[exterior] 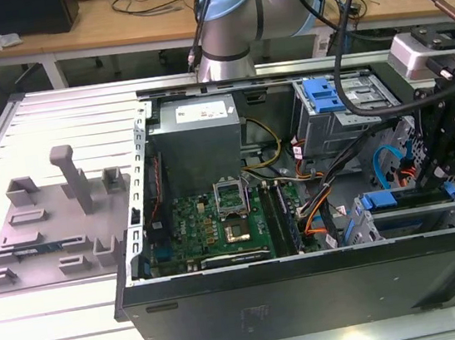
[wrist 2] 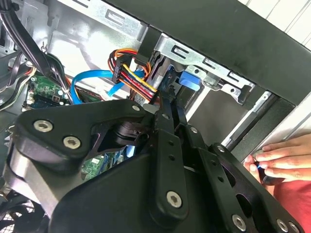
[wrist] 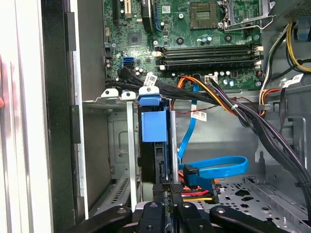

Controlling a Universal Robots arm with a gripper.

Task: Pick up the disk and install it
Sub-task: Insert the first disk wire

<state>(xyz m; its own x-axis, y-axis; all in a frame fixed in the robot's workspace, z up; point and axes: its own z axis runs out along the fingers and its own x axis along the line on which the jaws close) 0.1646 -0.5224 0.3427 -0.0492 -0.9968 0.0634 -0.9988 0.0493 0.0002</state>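
One disk (wrist: 154,127), blue-railed, stands edge-on in the drive cage (wrist: 114,104), just ahead of the gripper (wrist: 167,191). Jaws look narrow, pinched on its near edge, prob. to keep it lined up w/ the cage slot. Cables (wrist: 252,121) run beside the jaws.

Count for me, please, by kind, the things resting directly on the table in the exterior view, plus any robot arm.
Computer case: 1
Grey holder tray: 1
Robot arm: 1
Total: 3
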